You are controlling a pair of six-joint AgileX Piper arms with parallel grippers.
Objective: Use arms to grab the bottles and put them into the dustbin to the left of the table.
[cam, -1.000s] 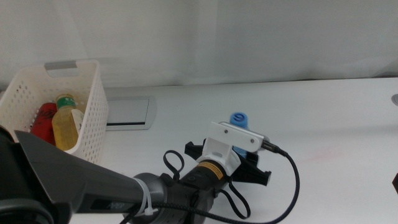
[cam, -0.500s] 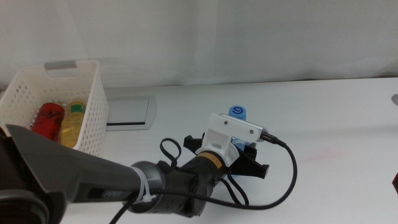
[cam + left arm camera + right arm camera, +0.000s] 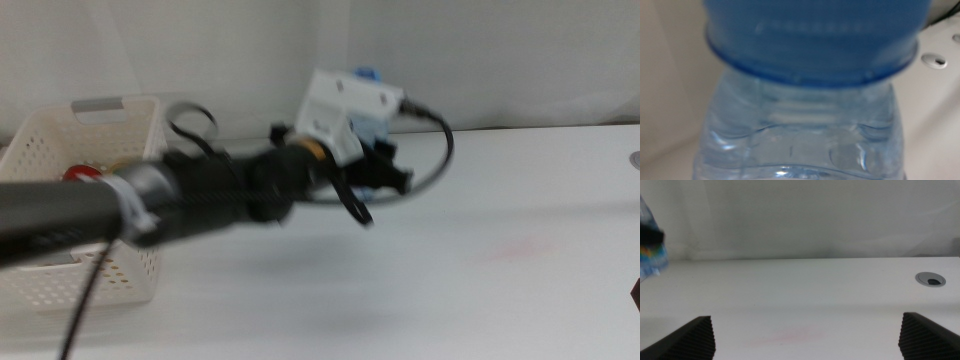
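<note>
**A:** What is the setting?

**B:** A pale curtain hangs behind a wide white tabletop [image 3: 520,200]. At its left edge stands the dustbin [image 3: 40,160] — a white perforated basket with a grey handle. Something red shows inside it, but blur hides what.

**A:** And the arms?

**B:** The left arm [image 3: 150,195] reaches in from the left, blurred. Its left gripper [image 3: 385,165] is raised above the tabletop, towards the back edge, right of the basket. The right gripper [image 3: 807,340] waits raised above the tabletop near the front edge, its dark jaws spread wide with nothing between them.

**A:** Where is the bottle?

**B:** The water bottle [image 3: 800,135] is held in the air by the left gripper, clear of the tabletop. In the left wrist view its blue cap [image 3: 812,37] and ribbed clear shoulder fill the frame, so the jaws are hidden; the hold is judged from the middle view.

**A:** How would it handle?

**B:** Probably light, with thin walls that give under pressure and a smooth, slippery skin. The stiffer body just below the shoulder looks the safest place to hold — firm, without crushing.
</note>
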